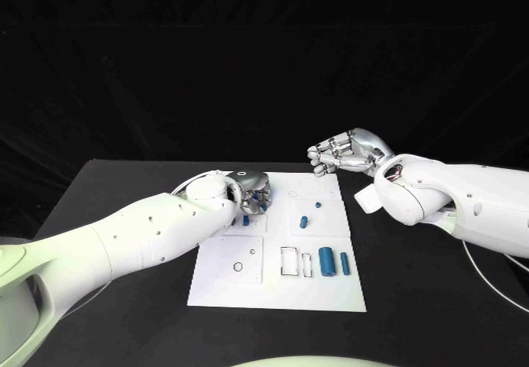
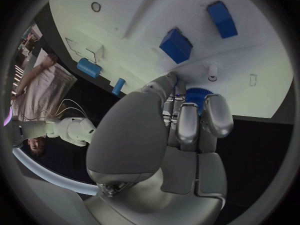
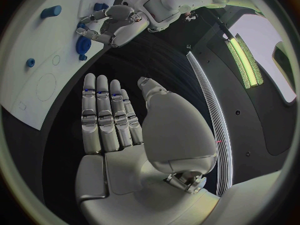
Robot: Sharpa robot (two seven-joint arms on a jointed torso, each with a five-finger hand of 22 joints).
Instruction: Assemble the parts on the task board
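Observation:
The white task board (image 1: pixel 276 287) lies in the middle of the black table. My left hand (image 1: pixel 245 186) hovers over the board's far left part and grips a round, ribbed blue part (image 2: pixel 197 96) between thumb and fingers; that part (image 3: pixel 83 45) hangs just above the board. My right hand (image 1: pixel 347 153) is raised beyond the board's far right corner, its fingers (image 3: pixel 106 117) curled half closed with nothing in them. Two blue blocks (image 2: pixel 177 45) (image 2: pixel 222 19) sit on the board close to the held part.
A thick blue cylinder (image 1: pixel 327 260) and a thin one (image 1: pixel 344 264) lie at the board's near right, beside a rectangular slot (image 1: pixel 289 261). A blue peg (image 1: pixel 303 222) and a small blue piece (image 1: pixel 316 204) sit mid-board. A round hole (image 1: pixel 238 267) marks the near left.

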